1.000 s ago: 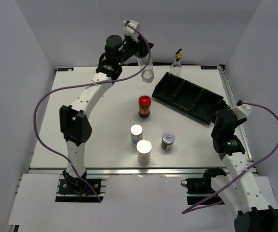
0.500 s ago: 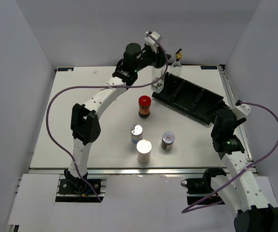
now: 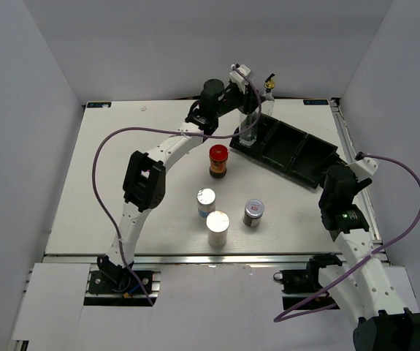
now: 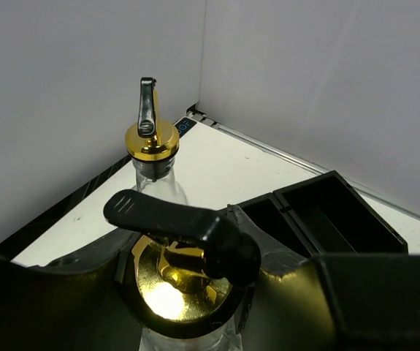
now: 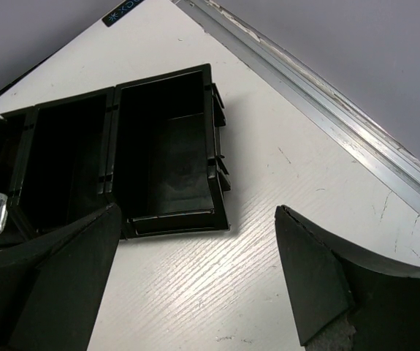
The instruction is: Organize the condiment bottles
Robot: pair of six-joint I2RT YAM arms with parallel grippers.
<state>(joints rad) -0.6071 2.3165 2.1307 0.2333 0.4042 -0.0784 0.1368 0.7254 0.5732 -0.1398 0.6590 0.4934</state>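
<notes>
Your left claw [image 3: 244, 110] is reached out to the far side of the table [image 3: 122, 190], clamped on the neck of a glass bottle [image 3: 249, 131] with a gold spout. The bottle is upright, at the left-end compartment of the black tray [image 3: 308, 162]. You can't tell whether its base touches the compartment floor. In the left wrist view the gold cap and black pour lever sit right between the fingers [image 4: 56, 274].

The second glass bottle [image 3: 268, 91] stands upright on the table just behind the tray's far edge, near the back wall, apart from the held one.

Your right claw [image 5: 196, 219] is spread wide with nothing in it, high over the table beside the tray's right end. That compartment has nothing in it.

Loose on the table:
- The red-lidded jar [image 3: 218, 161] is upright, near the tray's left end.
- The first shaker [image 3: 206, 202] is nearer the arms than the red jar.
- The other shaker [image 3: 218, 228] is just beside the first, on its near side.
- The silver-lidded jar [image 3: 253, 213] is right of both shakers and apart from them.
</notes>
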